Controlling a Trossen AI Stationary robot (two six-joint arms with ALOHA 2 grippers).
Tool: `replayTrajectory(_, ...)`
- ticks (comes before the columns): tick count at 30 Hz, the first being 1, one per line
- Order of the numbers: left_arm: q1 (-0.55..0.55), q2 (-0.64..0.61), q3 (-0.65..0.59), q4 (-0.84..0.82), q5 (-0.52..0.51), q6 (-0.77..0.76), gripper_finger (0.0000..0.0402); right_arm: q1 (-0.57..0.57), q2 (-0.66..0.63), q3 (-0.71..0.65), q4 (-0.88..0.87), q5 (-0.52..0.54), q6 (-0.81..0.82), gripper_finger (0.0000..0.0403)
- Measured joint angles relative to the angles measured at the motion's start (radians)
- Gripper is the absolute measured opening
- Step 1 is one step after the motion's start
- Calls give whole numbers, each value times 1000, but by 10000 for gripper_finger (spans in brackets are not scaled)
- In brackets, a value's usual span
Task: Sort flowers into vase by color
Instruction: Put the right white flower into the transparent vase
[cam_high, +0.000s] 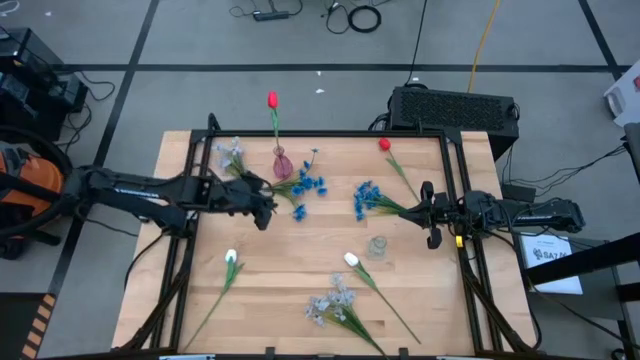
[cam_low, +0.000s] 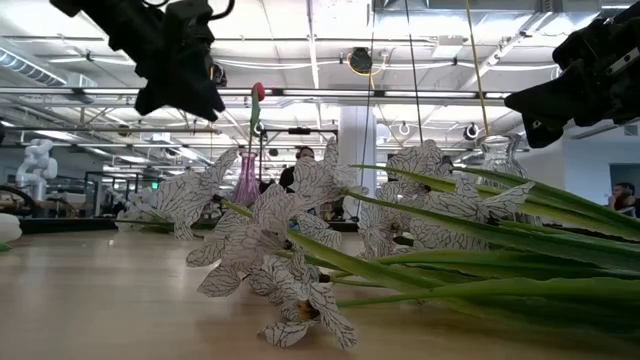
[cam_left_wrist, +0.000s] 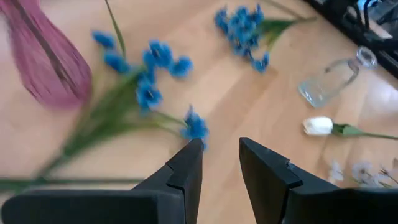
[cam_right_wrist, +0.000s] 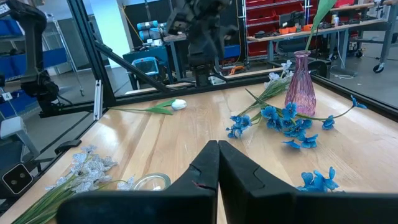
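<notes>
A pink vase (cam_high: 283, 163) stands near the table's far side with one red tulip (cam_high: 272, 100) in it. One blue spray (cam_high: 305, 185) lies beside it, another (cam_high: 370, 198) further right. A second red tulip (cam_high: 385, 145), two white tulips (cam_high: 231, 257) (cam_high: 351, 260) and two lavender sprays (cam_high: 232, 152) (cam_high: 335, 300) lie flat on the table. A clear vase (cam_high: 377, 246) stands at centre right. My left gripper (cam_left_wrist: 221, 165) hovers open just near of the first blue spray (cam_left_wrist: 149, 81). My right gripper (cam_right_wrist: 217, 158) is shut, right of the second blue spray (cam_right_wrist: 320, 180).
A black frame (cam_high: 300, 133) borders the wooden table (cam_high: 290, 250). A black box (cam_high: 455, 105) sits beyond the far right corner. The near lavender spray (cam_low: 290, 240) fills the low view's foreground. Bare wood lies between the white tulips.
</notes>
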Motion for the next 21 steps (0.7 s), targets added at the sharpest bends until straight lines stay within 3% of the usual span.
replayTrajectory(13,-227,199,-1,1,-19,-454,111,0,0,0,0,0,30,0)
replayTrajectory(18,-274,242,-1,1,-19,-501,111,0,2,3,9,10,51,0)
replayTrajectory(21,-285,251,-1,-1,-13,-461,111,14,23,81,-32,9,51,0)
